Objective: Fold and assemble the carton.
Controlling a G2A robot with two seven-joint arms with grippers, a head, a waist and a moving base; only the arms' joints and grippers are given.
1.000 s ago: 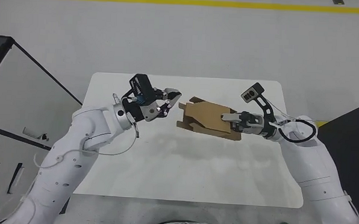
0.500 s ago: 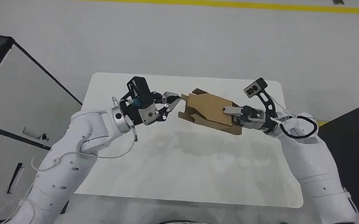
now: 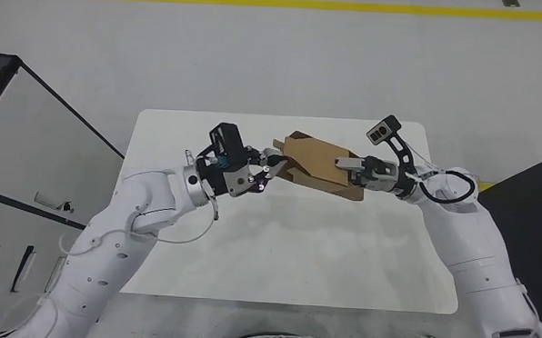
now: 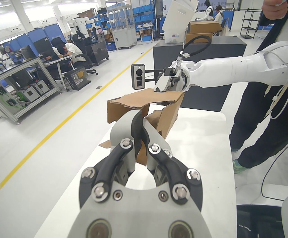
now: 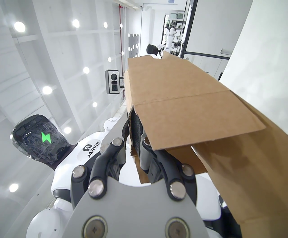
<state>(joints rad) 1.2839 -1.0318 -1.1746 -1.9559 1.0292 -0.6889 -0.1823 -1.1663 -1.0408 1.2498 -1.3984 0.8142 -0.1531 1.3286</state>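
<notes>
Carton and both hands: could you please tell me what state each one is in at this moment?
carton: partly unfolded, flaps loose, not yet assembled, gripped at one end only.
left hand: shut and empty, at the carton's flaps.
right hand: shut on the carton's edge.

Brown cardbd carton [image 3: 312,162], part-folded, flaps loose
</notes>
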